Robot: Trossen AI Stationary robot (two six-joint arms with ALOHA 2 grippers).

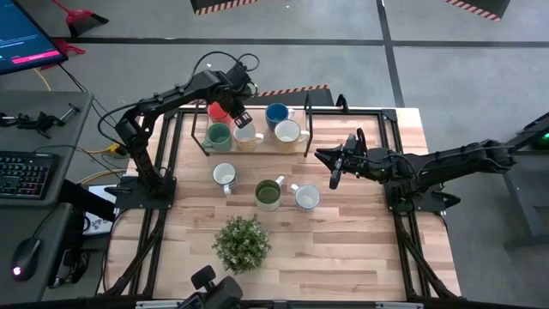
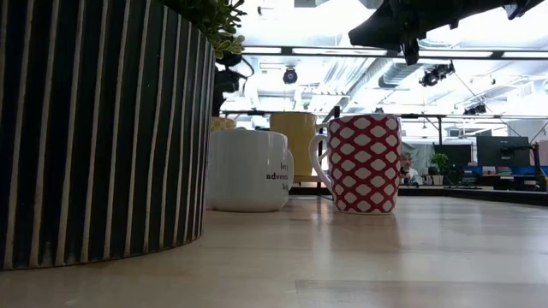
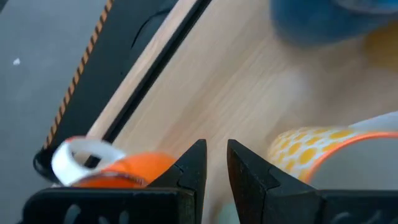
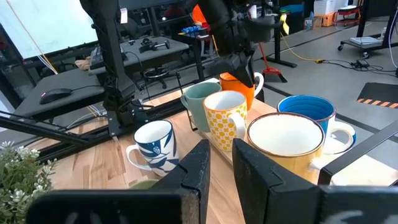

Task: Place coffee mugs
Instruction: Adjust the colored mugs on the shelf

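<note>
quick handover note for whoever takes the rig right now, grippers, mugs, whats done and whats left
Left gripper: over the back rack, above the round orange ceramic mug; fingers nearly closed on nothing.
Right gripper: waiting right of the mugs; fingers narrowly open, empty.
On the black-framed rack: orange mug, teal mug, yellow-dotted white mug, blue mug, yellow-and-white mug.
On the wooden table, off the rack: blue-patterned white mug, olive-green mug, pale mug.
Done: five appear placed. Left: probably the three loose mugs.
</note>
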